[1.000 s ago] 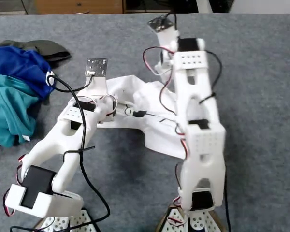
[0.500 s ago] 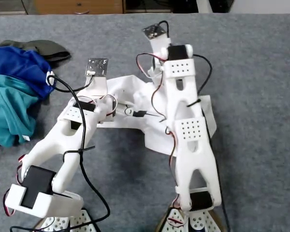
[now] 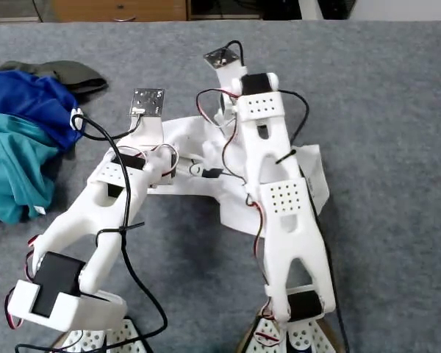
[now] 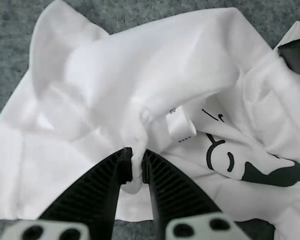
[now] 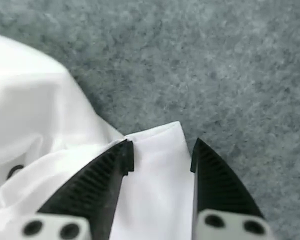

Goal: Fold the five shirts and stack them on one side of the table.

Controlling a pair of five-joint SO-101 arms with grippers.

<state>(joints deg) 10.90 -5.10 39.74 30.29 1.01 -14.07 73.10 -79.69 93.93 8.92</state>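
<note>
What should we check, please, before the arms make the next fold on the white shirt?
1. Hold of the left jaws on a pinched fold of the white shirt: ok, shut on it.
2. The right jaws over the shirt's corner: ok, open astride it, not yet closed.
3. Shirt lying flat: not ok, bunched and creased.
4. The blue shirt and teal shirt apart from it: ok.
5. Either tip of the right jaws under the cloth: cannot tell.

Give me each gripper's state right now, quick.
Left gripper: closed, pinching a fold of the white shirt.
Right gripper: open, jaws astride that shirt's edge.
</note>
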